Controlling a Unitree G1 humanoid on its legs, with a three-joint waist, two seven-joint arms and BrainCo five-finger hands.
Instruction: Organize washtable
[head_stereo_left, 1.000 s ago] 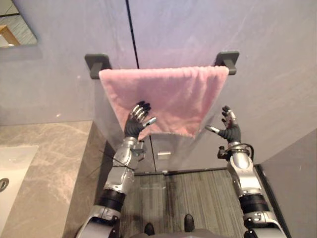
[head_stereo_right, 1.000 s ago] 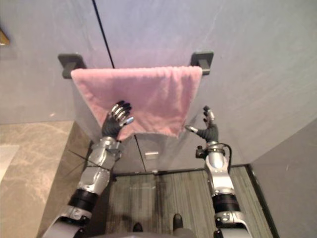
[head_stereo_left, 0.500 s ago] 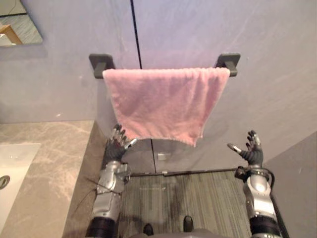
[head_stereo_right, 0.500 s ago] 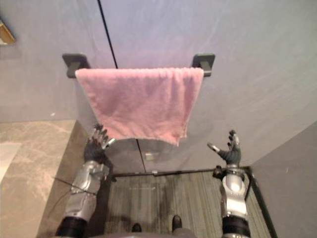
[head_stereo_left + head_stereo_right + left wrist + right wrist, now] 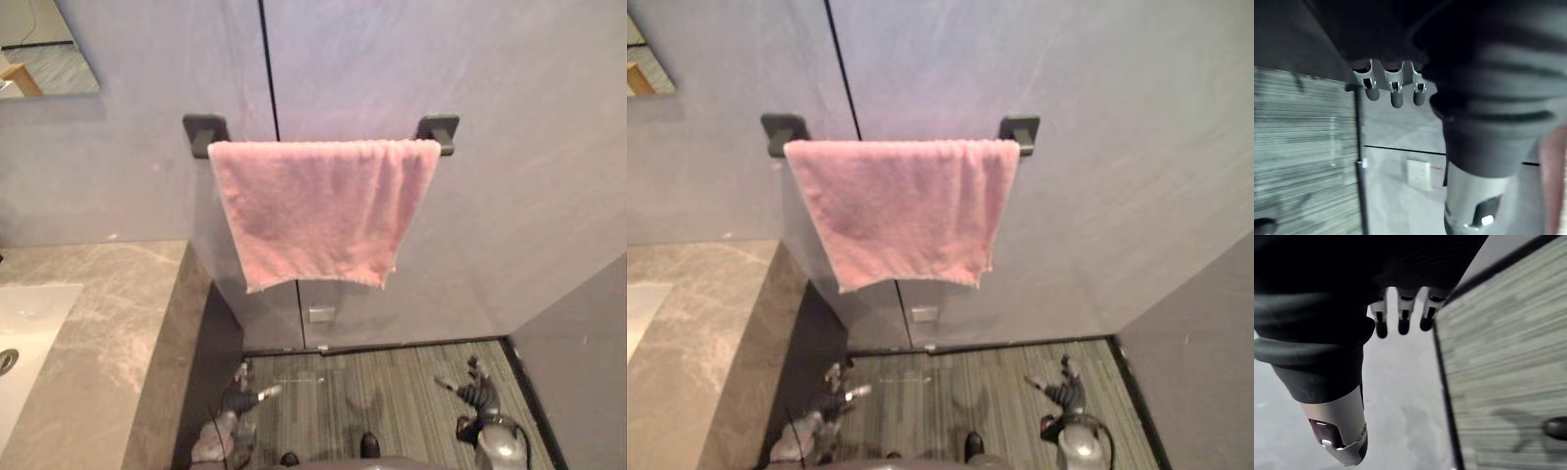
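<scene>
Left eye view: along the bottom edge, the left hand (image 5: 239, 397) sits lower left of centre and the right hand (image 5: 476, 393) lower right. Both are over the striped floor (image 5: 382, 377), their fingers relaxed and empty, as the wrist views also show. At the left edge lies a stone countertop (image 5: 108, 323) with a white sink (image 5: 29, 313). Farther back, at upper centre, the pink towel (image 5: 318, 211) hangs draped over the dark towel bar (image 5: 438, 128), well apart from both hands.

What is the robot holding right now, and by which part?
Nothing. Its left hand and right hand are low and open, well clear of the pink towel draped over the wall rail.
</scene>
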